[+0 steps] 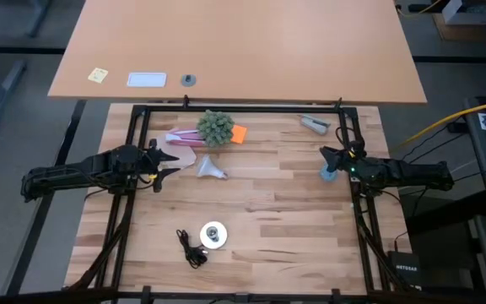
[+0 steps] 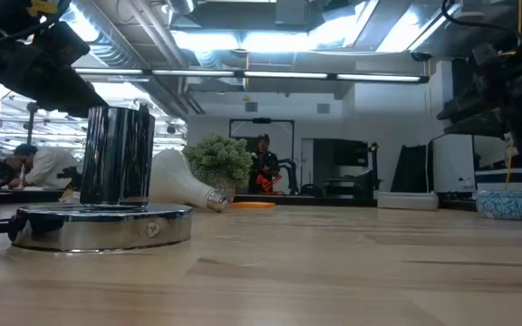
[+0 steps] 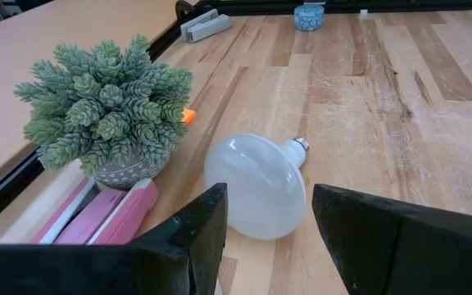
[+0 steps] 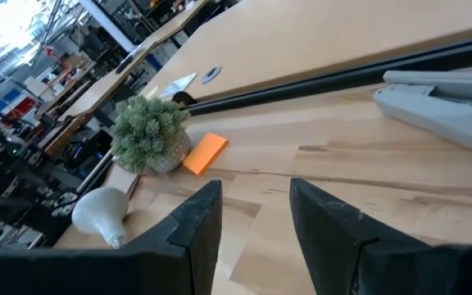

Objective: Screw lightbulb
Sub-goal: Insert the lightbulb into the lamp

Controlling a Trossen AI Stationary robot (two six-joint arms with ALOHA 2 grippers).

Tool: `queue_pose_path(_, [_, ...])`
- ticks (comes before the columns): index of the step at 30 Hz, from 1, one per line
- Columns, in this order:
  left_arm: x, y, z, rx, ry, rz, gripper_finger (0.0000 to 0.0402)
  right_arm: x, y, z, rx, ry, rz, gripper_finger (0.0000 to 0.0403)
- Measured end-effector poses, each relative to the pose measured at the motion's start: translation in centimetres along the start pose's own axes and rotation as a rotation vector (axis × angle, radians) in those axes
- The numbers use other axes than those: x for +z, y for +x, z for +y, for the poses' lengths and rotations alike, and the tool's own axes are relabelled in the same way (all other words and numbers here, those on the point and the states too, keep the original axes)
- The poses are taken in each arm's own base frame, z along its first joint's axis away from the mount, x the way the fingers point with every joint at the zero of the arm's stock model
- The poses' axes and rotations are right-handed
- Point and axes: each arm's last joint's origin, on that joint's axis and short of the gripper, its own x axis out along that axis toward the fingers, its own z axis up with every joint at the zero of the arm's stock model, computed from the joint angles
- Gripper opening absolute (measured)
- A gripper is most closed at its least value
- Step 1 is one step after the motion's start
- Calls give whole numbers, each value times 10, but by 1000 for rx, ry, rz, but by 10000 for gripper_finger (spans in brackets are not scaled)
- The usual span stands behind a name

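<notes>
- The wooden table (image 1: 294, 211) is carrying everything, with a black frame (image 1: 243, 109) running along its far edge and down both sides.
- The left arm is reaching in from the left side of the high view; the left gripper (image 1: 168, 164) is hovering well above the table with its fingers (image 3: 195, 238) parted, a clear gap showing between them, and nothing in its hold.
- The right arm is waiting at the right side of the table; the right gripper (image 1: 326, 157) is standing partly open and empty, beside a small blue bowl (image 1: 329, 174).
- A potted artificial plant (image 1: 215, 127) is sitting near the far edge, with a pink object (image 1: 184, 138) lying beside it towards the left arm and an orange block (image 1: 239, 133) on its other side.
- The lightbulb (image 1: 210, 168) is lying on its side on the table, just in front of the plant and near the left gripper but apart from it, its dome facing the left fingers in the left wrist view and its grey screw base pointing away.
- The round socket disc (image 1: 213, 235) is resting nearer the front edge, well apart from the bulb, with its thin black cord (image 1: 190, 248) curling beside it.
- A grey stapler-like tool (image 1: 315, 123) is lying by the far right corner.
</notes>
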Motion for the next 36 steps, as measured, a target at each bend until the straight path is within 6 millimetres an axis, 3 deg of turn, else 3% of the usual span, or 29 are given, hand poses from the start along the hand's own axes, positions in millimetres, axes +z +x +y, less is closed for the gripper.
queue_pose_path(11, [0,0,0,0,0,0,170,2,0,2,20,20,-8,152])
queue_pose_path(16, [0,0,0,0,0,0,170,10,-3,23,326,-46,56,152])
queue_pose_path(20, [0,0,0,0,0,0,170,23,-8,44,591,-49,-3,152])
queue_pose_path(23, [0,0,0,0,0,0,170,28,-8,54,681,-75,-52,152])
queue_pose_path(36, [0,0,0,0,0,0,170,-13,38,82,643,-281,115,152])
